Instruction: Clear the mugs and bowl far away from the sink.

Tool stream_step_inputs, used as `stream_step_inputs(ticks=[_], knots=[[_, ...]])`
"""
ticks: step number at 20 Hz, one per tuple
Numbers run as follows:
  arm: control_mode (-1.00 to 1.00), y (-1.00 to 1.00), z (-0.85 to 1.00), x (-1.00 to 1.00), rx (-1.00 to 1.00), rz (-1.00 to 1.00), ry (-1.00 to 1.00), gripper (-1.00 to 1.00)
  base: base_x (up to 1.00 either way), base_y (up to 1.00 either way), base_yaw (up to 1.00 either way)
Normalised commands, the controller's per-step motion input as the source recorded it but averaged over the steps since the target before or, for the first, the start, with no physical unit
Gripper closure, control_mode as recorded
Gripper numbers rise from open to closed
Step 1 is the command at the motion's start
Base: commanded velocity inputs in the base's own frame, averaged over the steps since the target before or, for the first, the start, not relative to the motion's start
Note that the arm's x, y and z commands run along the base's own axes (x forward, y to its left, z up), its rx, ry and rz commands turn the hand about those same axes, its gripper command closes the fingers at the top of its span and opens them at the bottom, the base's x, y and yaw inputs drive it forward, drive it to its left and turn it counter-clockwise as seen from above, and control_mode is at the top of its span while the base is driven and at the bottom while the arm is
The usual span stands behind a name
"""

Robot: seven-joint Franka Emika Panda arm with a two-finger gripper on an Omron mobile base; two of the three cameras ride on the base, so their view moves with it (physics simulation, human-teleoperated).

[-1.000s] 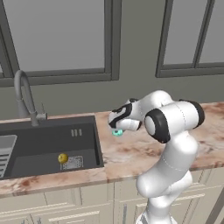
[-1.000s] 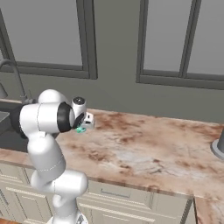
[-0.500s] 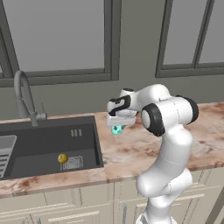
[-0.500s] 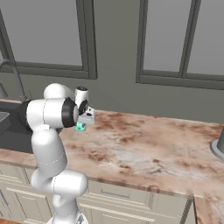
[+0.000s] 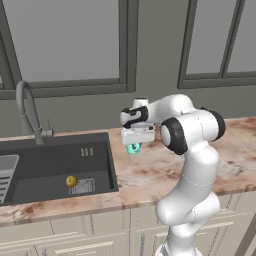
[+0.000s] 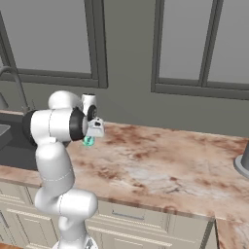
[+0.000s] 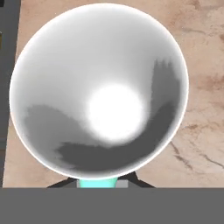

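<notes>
- The gripper (image 5: 134, 146) hung above the marble counter (image 5: 240, 150), just right of the sink (image 5: 55, 165), with its jaws closed on the teal mug (image 5: 133, 148).
- In the hand view the mug's (image 7: 98, 87) white inside faced the camera, a strip of teal wall at its near edge.
- The mug (image 6: 88, 141) was lifted clear of the counter (image 6: 165, 160).
- A small yellow fruit (image 5: 71, 181) sat on the basin floor beside a grey rack (image 5: 6, 175), with the faucet (image 5: 27, 112) at the far rim.
</notes>
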Motion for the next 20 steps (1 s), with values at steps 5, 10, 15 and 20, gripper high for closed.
stream_step_inputs(ticks=[5,10,15,20], knots=[[-1.00,0.00,0.71,-0.34,0.00,0.00,-0.27,1.00,0.00,0.00,0.00],[-1.00,0.00,0.79,-0.75,0.00,-0.01,-0.54,1.00,0.00,0.00,0.00],[-1.00,0.00,0.83,-0.65,0.02,0.00,-0.31,1.00,0.00,0.00,0.00],[-1.00,-0.08,0.85,-0.57,0.04,0.00,-0.03,1.00,0.00,0.00,0.00]])
